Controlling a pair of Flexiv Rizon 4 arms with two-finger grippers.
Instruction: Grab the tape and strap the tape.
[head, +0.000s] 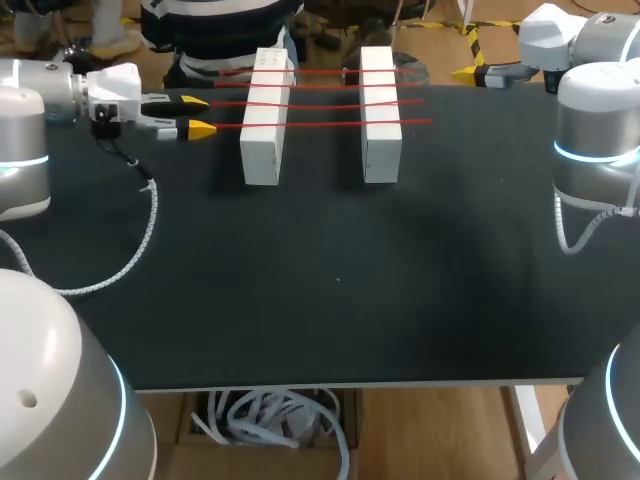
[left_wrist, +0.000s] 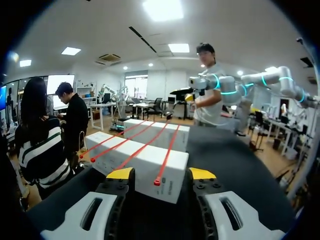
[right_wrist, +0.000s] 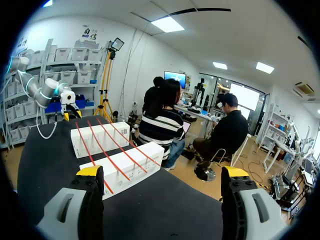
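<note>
Red tape strips (head: 320, 98) are lying across two white blocks (head: 265, 120) by the counter's (head: 320, 300) far edge, with their long axis pointing at the left hand (head: 198, 115) and their ends just ahead of its tips. Left hand is sitting open, gripping nothing. Right hand (right_wrist: 160, 172) is hanging wide open and empty at the far right corner, farther from the tape.

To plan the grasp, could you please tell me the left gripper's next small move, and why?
Probably ease the open left gripper forward: the end of the nearest thin red tape strip, reaching past the white rectangular block, lies just ahead, in line with its gap.
</note>
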